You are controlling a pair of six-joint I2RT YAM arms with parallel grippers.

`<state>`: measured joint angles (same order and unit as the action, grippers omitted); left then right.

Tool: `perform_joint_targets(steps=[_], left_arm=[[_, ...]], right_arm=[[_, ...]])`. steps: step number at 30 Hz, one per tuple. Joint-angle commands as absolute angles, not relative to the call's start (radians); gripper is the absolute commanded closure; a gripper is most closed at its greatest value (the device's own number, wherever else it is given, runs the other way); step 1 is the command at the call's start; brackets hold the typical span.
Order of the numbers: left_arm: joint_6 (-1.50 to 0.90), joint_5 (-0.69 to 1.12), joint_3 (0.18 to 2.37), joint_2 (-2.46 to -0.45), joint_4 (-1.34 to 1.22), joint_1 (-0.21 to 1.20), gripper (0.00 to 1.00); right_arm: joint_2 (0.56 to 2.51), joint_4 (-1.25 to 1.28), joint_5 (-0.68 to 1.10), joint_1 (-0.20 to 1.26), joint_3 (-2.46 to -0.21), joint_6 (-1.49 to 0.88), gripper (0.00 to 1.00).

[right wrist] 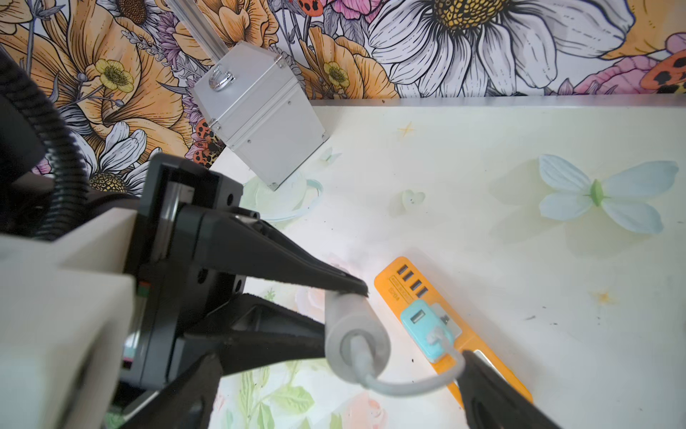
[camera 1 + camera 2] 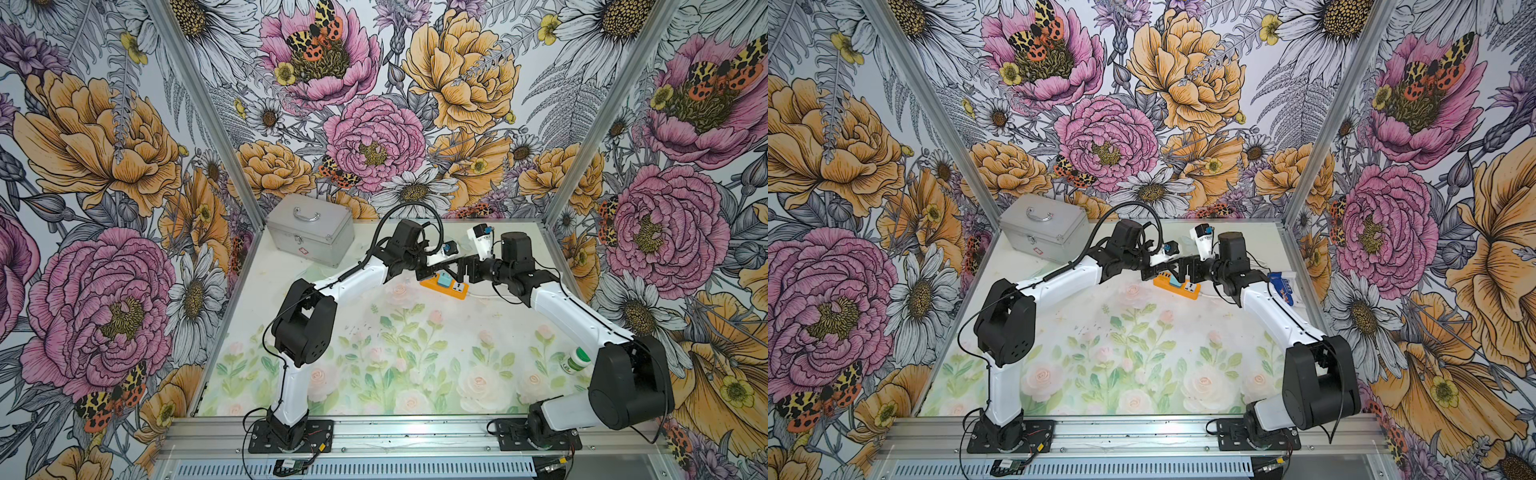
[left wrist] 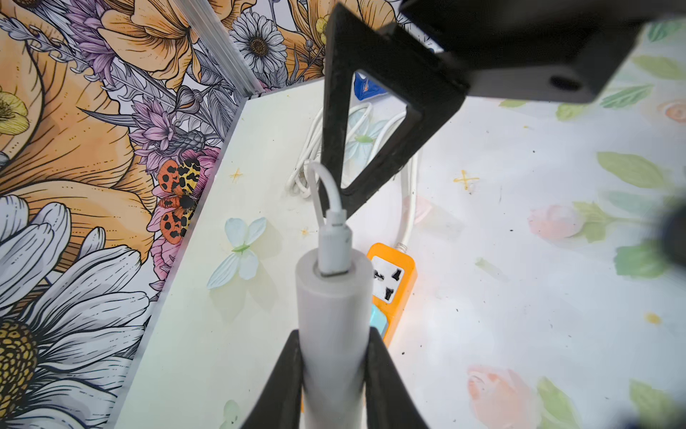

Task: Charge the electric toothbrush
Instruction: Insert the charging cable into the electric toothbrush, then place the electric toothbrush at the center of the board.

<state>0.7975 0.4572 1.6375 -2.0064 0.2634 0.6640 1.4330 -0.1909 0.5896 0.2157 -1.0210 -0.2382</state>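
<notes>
item: electric toothbrush [image 3: 334,304] | look: slim pale white-grey cylindrical handle, flat butt end; neck and brush head hidden | state: white cable plug [image 3: 336,249] seated in the butt-end socket | pose: lifted clear of the table, tilt unclear | place: clamped in left gripper [image 3: 334,334], close by orange power strip [image 3: 393,275]

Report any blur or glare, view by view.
Left wrist: toothbrush fairly sharp, near black housing blurred. Right wrist: toothbrush end and cable soft, metal case crisp. Both top views: sharp, mild glare on the front rail.
</notes>
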Motion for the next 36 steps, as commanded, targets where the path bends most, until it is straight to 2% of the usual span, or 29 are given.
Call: perform_joint_targets(steps=[1,9,14,21,36], left_arm=[[0.847,0.430,1.685,-2.016,0.258,0.691,1.00],[0.881,0.366,1.679,-2.055,0.355,0.673,1.00],[0.892,0.332,1.631,-2.042,0.399,0.655,1.00],[0.949,0.276,1.540,-2.007,0.468,0.678,1.00],[0.988,0.145,1.553,-2.139,0.521,0.789,1.00]], right_arm=[[1.415,-0.244,0.657,0.218,-1.000,-0.239,0.00],[1.377,-0.287,0.633,0.182,-0.993,-0.238,0.00],[1.287,-0.340,0.586,0.135,-0.967,-0.218,0.00],[1.148,-0.374,0.395,0.072,-0.942,-0.248,0.00],[1.226,-0.371,0.371,0.072,-0.954,-0.281,0.00]])
